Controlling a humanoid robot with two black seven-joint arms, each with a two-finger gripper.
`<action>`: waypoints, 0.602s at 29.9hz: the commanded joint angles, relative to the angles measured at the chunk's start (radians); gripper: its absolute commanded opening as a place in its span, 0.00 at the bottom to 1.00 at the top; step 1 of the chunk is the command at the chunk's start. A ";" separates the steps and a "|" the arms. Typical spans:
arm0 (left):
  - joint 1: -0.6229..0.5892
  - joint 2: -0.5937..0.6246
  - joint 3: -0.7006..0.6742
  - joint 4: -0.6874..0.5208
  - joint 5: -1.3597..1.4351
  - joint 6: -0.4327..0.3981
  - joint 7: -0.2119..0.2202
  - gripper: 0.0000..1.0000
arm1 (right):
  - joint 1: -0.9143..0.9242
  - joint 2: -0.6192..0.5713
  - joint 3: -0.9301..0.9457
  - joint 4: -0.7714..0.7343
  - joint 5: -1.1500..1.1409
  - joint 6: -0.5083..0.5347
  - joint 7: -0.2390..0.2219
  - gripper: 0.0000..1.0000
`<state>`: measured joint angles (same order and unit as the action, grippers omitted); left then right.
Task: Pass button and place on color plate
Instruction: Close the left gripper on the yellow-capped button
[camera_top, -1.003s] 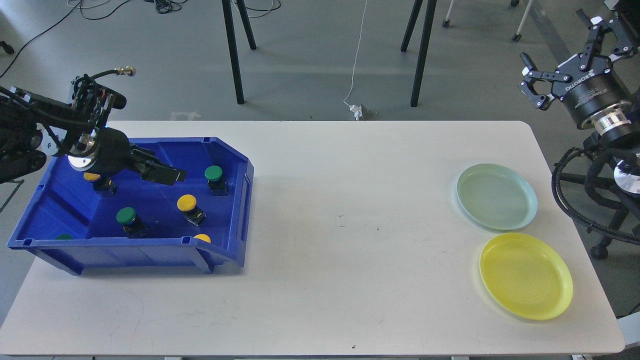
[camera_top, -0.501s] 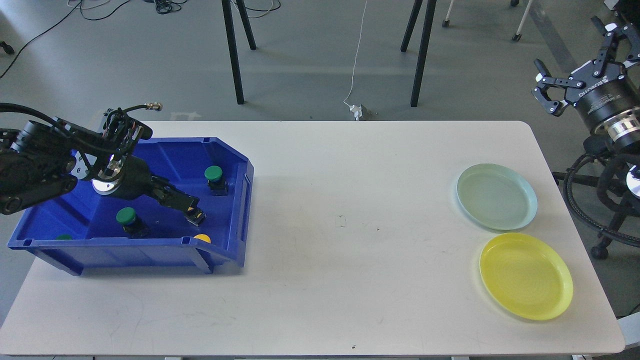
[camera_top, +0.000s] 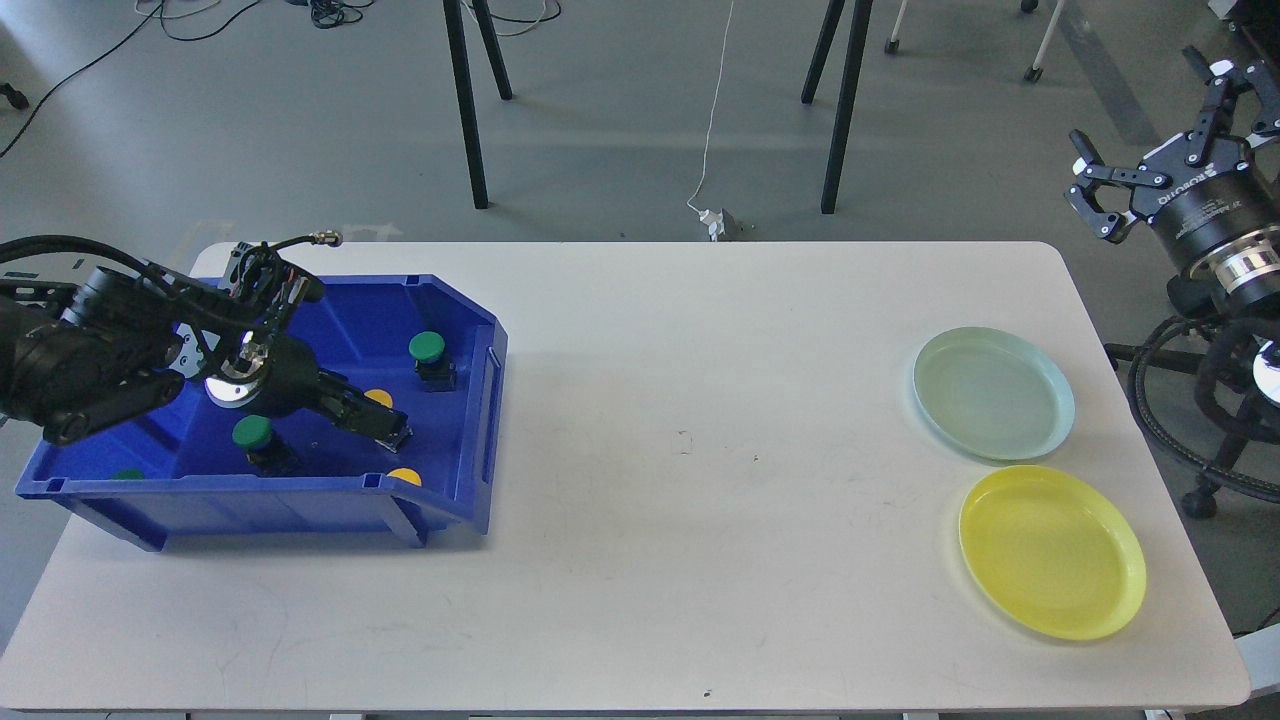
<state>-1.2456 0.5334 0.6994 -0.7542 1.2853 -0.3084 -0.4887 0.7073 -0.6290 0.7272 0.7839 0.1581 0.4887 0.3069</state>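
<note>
Item 1. Yellow plate (camera_top: 1052, 552), near right corner of the bench (camera_top: 640, 560): shallow, empty, glossy. Likely destination for a yellow-capped piece.

Item 2. Blue bin (camera_top: 470, 440), left end of the bench, open-fronted, tilted slightly. Contents, near to far: yellow button (camera_top: 404, 477) against the near wall, only the cap showing; green cap sliver (camera_top: 128, 474) at the near left corner; green button (camera_top: 253, 433) on a black base, upright; target yellow button (camera_top: 380, 399), cap partly hidden behind the gripper tips, black base (camera_top: 398, 432) below it; second green button (camera_top: 428, 347) toward the far right wall, upright, well apart from the rest.

Item 3. Left gripper (camera_top: 385, 425), reaching into the bin, tips at the target yellow button's base. Whether clamped or merely straddling: cannot tell, fingers dark and end-on.

Handling notes, judged: small, light, rigid plastic; domed cap smooth and probably slippery, prone to squirting out of a pinch; top-heavy, apt to tip when nudged. Best held across the flat sides of the black base, leaving the cap free for the receiving gripper at handover.

Item 4. Pale green plate (camera_top: 994, 393), right edge, just beyond the yellow one, empty.

Item 5. Right gripper (camera_top: 1150, 130), beyond the far right corner, raised off the bench, fingers spread wide, nothing held.
</note>
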 joint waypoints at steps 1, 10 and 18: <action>0.032 -0.015 -0.001 0.038 0.000 0.002 0.000 0.96 | -0.005 0.000 0.000 0.000 0.000 0.000 0.000 1.00; 0.041 -0.040 -0.001 0.088 0.000 0.038 0.000 0.67 | -0.012 0.000 0.000 0.000 0.000 0.000 0.001 1.00; 0.041 -0.040 0.000 0.092 0.006 0.049 0.000 0.21 | -0.032 -0.008 0.003 0.000 0.000 0.000 0.001 1.00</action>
<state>-1.2046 0.4925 0.6980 -0.6633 1.2891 -0.2596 -0.4887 0.6824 -0.6308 0.7300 0.7839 0.1580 0.4887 0.3083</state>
